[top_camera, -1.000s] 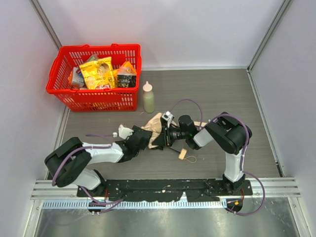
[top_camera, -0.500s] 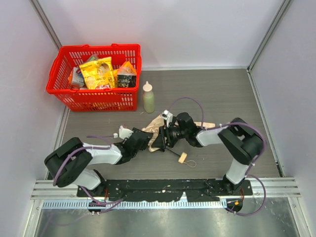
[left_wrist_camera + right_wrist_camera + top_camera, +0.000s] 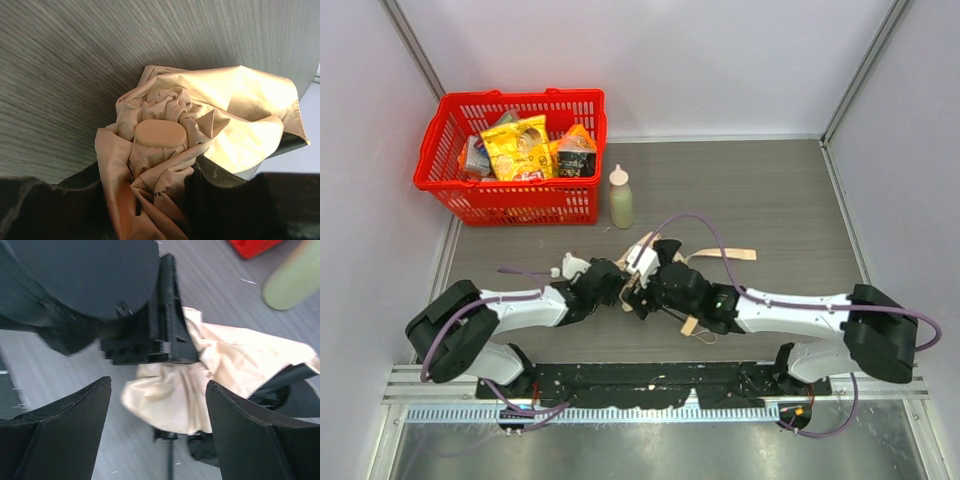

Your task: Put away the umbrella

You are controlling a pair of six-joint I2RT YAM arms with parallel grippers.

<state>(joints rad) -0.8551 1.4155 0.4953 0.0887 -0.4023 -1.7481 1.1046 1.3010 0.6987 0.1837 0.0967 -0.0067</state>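
The umbrella is a bunched beige canopy with an oval cap. My left gripper is shut on its gathered fabric just below that cap. In the right wrist view the canopy and thin black shaft lie on the table beyond my right gripper. That gripper is open, with nothing between its fingers. From above, both grippers meet over the canopy and hide most of it. Its strap and pale knob handle stick out to the right.
A red basket with snack packets stands at the back left. A pale green squeeze bottle stands just right of it, close behind the umbrella. White walls close the table on three sides.
My right arm has swung its elbow out to the right and its gripper has risen and opened, letting go of the umbrella. The left gripper keeps its hold and has barely shifted.
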